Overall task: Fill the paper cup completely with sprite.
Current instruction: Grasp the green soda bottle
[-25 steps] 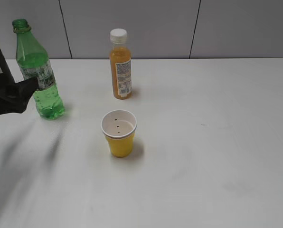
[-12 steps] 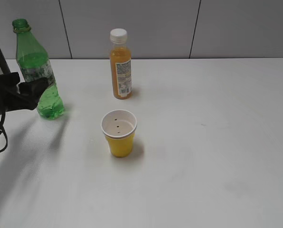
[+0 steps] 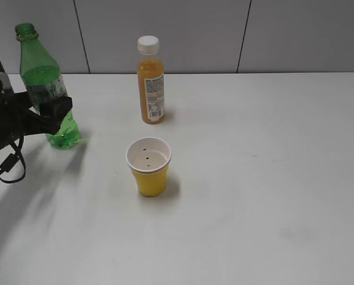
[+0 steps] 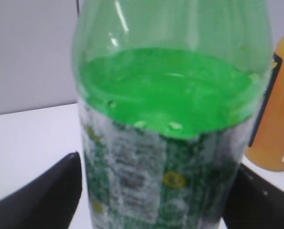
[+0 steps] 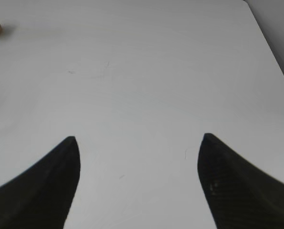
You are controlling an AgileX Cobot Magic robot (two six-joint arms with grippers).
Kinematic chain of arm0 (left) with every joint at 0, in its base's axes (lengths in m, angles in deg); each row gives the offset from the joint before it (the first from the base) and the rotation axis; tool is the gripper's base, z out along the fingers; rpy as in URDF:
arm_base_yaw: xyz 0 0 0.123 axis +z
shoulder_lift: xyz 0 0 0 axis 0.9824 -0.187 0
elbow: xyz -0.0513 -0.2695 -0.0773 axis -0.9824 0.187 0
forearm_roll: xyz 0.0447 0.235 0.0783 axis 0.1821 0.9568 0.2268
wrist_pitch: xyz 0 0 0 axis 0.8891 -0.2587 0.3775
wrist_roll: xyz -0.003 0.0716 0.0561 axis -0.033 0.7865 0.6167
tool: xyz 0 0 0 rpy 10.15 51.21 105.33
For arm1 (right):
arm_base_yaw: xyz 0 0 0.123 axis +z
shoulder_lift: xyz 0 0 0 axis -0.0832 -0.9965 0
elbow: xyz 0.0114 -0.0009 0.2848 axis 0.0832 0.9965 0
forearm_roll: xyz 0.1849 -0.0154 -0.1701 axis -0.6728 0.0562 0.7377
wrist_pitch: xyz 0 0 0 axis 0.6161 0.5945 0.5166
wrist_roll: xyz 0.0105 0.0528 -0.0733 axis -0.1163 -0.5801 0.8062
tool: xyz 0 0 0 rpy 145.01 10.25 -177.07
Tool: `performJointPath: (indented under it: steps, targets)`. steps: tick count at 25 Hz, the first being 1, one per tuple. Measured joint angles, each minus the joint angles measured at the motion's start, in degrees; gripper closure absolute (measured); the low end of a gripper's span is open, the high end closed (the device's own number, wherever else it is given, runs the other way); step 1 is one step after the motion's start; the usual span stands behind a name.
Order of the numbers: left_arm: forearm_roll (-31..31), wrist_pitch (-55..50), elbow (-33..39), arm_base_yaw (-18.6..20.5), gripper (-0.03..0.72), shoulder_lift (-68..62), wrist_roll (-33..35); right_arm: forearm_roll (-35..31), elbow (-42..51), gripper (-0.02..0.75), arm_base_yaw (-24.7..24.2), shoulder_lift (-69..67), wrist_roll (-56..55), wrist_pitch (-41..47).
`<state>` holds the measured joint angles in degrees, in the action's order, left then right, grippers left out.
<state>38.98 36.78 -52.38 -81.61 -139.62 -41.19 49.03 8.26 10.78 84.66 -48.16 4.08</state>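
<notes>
The sprite bottle (image 3: 43, 77), green, capped and upright, stands at the back left and fills the left wrist view (image 4: 166, 119). My left gripper (image 3: 53, 116) is open with one finger on each side of the bottle's label (image 4: 156, 191); the fingers are close to the bottle, the left one with a thin gap. The paper cup (image 3: 148, 166), yellow with a white inside and a few dark specks, stands upright to the right of the bottle and nearer the front. My right gripper (image 5: 138, 162) is open and empty over bare table; it is out of the exterior view.
An orange juice bottle (image 3: 151, 83) with a white cap stands behind the cup and shows at the right edge of the left wrist view (image 4: 275, 119). The white table (image 3: 272, 178) stretches to the right. A grey wall stands behind.
My left gripper has moved right and forward, so its fingers now straddle the sprite bottle's label. The bottle and the cup have not moved.
</notes>
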Motion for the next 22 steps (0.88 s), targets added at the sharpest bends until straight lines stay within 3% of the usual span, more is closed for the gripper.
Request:
performJointPath:
  steps: [22]
  targets:
    - [1.7,2.9,-7.7,0.0,0.040,-6.8,-0.1,0.0,0.0,0.144,0.0,0.0,0.0,0.0]
